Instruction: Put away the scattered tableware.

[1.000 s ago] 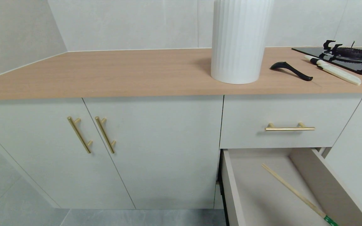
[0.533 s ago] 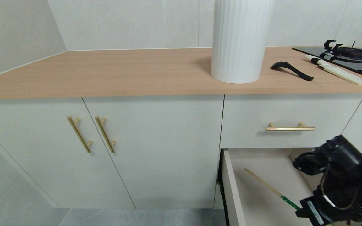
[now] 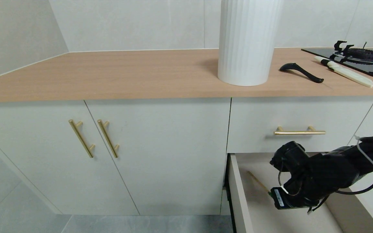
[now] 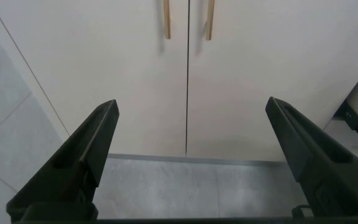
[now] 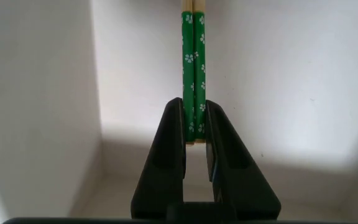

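Observation:
A pair of bamboo chopsticks [image 3: 257, 181] with green flowered ends [image 5: 194, 62] points toward the back left inside the open lower drawer [image 3: 237, 191]. My right gripper [image 3: 271, 193] hangs over the drawer and is shut on the green ends [image 5: 194, 115]. On the countertop lie a black-handled utensil [image 3: 300, 72] and a cream-bladed knife [image 3: 346, 73]. My left gripper [image 4: 191, 112] is open and holds nothing; it faces the cabinet doors low near the floor.
A tall white ribbed vase [image 3: 245, 42] stands on the wooden countertop [image 3: 125, 74]. A gas stove [image 3: 361, 57] sits at the far right. The upper drawer with its gold handle [image 3: 299, 132] is closed, as are the double doors [image 3: 96, 139] to the left.
My right arm has come in from the lower right over the drawer. The chopsticks have shifted left and toward the drawer's back, their green ends now in the gripper.

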{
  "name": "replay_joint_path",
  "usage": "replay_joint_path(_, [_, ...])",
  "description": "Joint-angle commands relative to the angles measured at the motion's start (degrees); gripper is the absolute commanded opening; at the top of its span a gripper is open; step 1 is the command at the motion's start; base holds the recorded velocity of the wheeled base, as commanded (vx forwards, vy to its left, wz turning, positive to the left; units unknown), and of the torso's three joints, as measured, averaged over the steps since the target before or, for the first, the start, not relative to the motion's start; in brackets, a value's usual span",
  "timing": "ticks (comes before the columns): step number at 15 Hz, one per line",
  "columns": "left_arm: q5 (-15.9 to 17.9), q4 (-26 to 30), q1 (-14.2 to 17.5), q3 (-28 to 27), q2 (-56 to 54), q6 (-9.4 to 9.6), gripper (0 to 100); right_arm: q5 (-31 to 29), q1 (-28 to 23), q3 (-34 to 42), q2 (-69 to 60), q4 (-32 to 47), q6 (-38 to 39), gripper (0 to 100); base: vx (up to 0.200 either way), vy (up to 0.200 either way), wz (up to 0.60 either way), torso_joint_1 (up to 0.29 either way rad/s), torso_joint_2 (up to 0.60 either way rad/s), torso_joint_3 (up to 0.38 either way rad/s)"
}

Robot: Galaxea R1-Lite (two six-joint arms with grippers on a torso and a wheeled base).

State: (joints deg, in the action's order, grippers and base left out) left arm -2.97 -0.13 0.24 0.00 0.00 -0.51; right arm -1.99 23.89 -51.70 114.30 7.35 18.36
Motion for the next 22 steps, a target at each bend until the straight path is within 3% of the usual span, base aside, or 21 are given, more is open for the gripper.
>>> replay_joint_path(1, [0.0, 0.0, -0.1, 0.0, 0.0, -0.02, 100, 0.0, 0.0, 0.8, 5.5, -3.0, 0.1, 0, 0.000, 0.000, 0.00, 0.000, 0.00, 0.000])
replay_joint_path(5, [0.0, 0.0, 0.0, 0.0, 0.0, -0.02, 100, -0.2, 0.0, 1.9, 9.3, -8.7, 0.1, 0, 0.000, 0.000, 0.00, 0.000, 0.00, 0.000])
replay_joint_path(14, [0.0, 0.0, 0.0, 0.0, 0.0, -0.02, 100, -1.8, 0.2, 2.3, 10.8, -10.8, 0.7, 0, 0.000, 0.000, 0.00, 0.000, 0.00, 0.000])
replay_joint_path(15, [0.0, 0.0, 0.0, 0.0, 0.0, -0.02, 100, -1.8, 0.3, 2.2, 10.7, -10.8, 0.8, 100, 0.000, 0.000, 0.00, 0.000, 0.00, 0.000])
replay_joint_path(18, [0.0, 0.0, 0.0, 0.0, 0.0, -0.02, 100, -1.8, 0.5, 2.5, 9.0, -10.4, 0.9, 100, 0.000, 0.000, 0.00, 0.000, 0.00, 0.000])
replay_joint_path(22, [0.0, 0.0, 0.0, 0.0, 0.0, -0.02, 100, -1.4, 1.2, 3.0, -4.0, -5.8, 3.3, 100, 0.000, 0.000, 0.00, 0.000, 0.00, 0.000])
